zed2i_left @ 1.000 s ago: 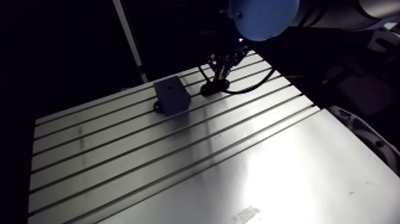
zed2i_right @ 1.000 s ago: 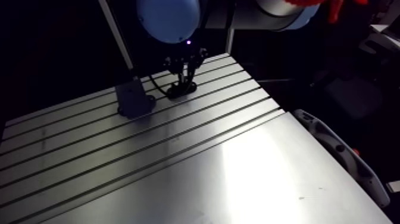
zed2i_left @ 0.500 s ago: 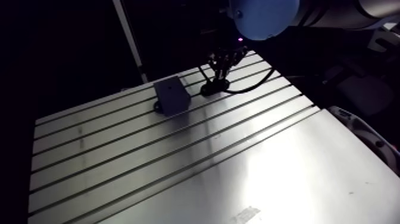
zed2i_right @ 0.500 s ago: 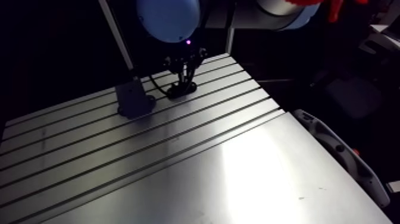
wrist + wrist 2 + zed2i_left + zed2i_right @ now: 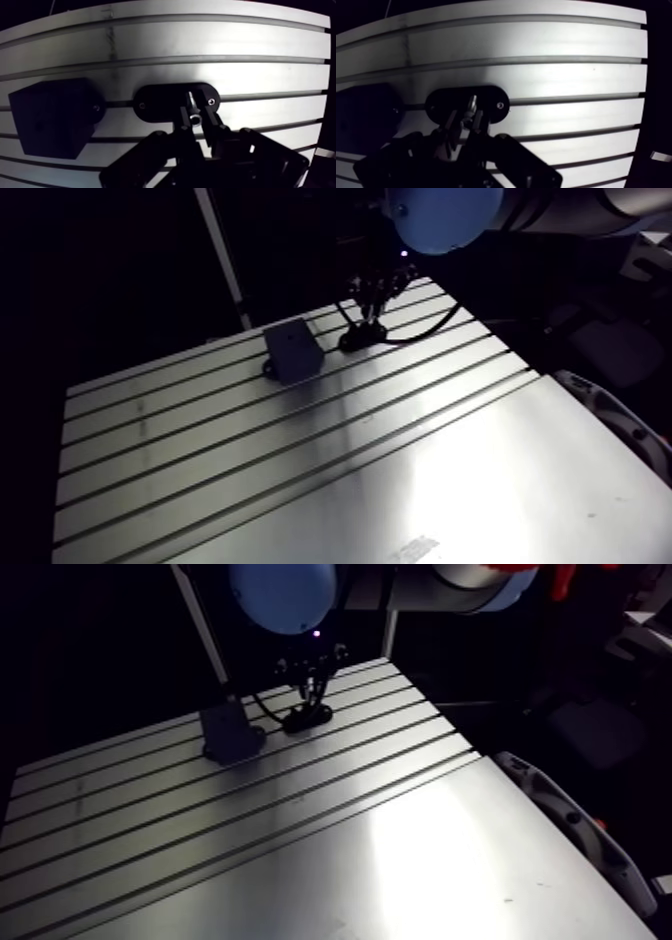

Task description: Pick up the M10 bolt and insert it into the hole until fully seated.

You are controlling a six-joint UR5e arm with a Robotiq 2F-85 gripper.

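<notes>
In the wrist view my gripper (image 5: 196, 120) is shut on the M10 bolt (image 5: 191, 103), a shiny metal shaft pinched between the two dark fingertips. The bolt hangs over a black oval holder plate (image 5: 160, 102) bolted to the table. Beside the holder sits a dark block (image 5: 50, 122), whose top carries a small hole in the arm view (image 5: 290, 344). In the arm view the gripper (image 5: 372, 296) hangs just above the holder (image 5: 362, 339), to the right of the block.
The slotted aluminium table (image 5: 300, 468) stretches toward the camera, with its grooves running across. A thin upright post (image 5: 225, 258) stands behind the block at the table's far edge. A black cable (image 5: 430, 328) loops beside the holder.
The gripper has lifted slightly above the holder with the bolt held. The whole arm view has shifted a little, so the camera moved too.
</notes>
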